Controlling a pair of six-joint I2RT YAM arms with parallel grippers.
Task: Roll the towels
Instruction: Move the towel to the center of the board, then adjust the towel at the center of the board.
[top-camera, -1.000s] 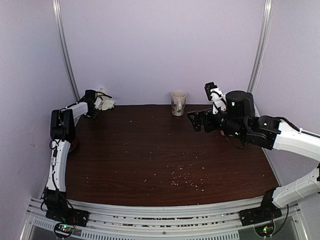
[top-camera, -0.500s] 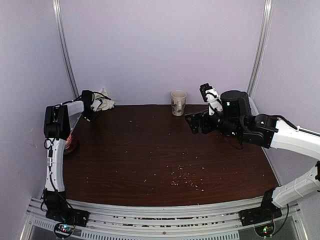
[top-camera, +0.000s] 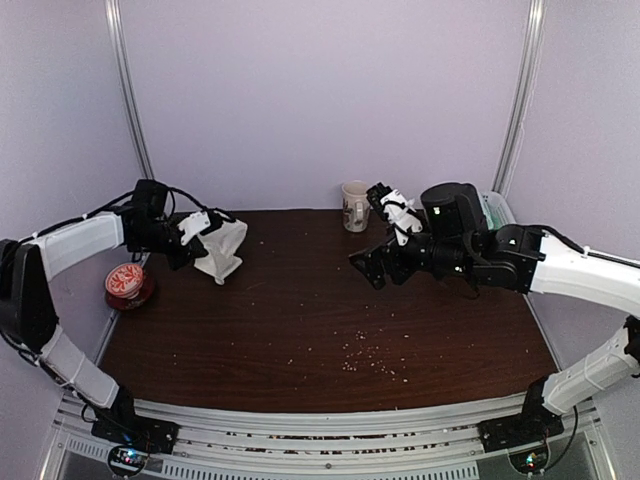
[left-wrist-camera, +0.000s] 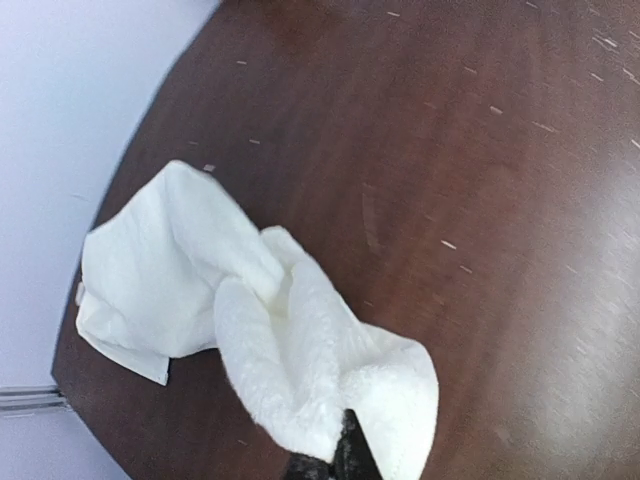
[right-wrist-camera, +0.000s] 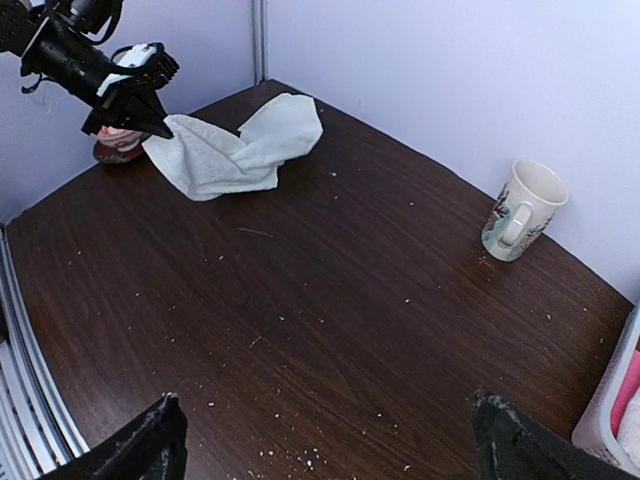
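A cream-white towel (top-camera: 224, 252) hangs crumpled from my left gripper (top-camera: 203, 243), which is shut on one of its edges above the back left of the dark table (top-camera: 300, 330). In the left wrist view the towel (left-wrist-camera: 260, 330) trails away from the closed fingertips (left-wrist-camera: 340, 455), its far end lying on the wood. The right wrist view shows the same towel (right-wrist-camera: 235, 150) draped down from the left gripper (right-wrist-camera: 150, 115). My right gripper (top-camera: 370, 232) hovers open over the table's middle right with nothing between its fingers (right-wrist-camera: 160, 430).
A patterned mug (top-camera: 355, 205) stands at the back centre, near the right gripper. A red-lidded tub (top-camera: 127, 283) sits at the left edge under the left arm. A white bin (right-wrist-camera: 610, 410) with something pink inside is at the far right. Crumbs (top-camera: 365, 360) dot the wood.
My left gripper shut on the towel in the back left corner, then swung right and forward, dragging it out over the table. The right arm drifted left, still open.
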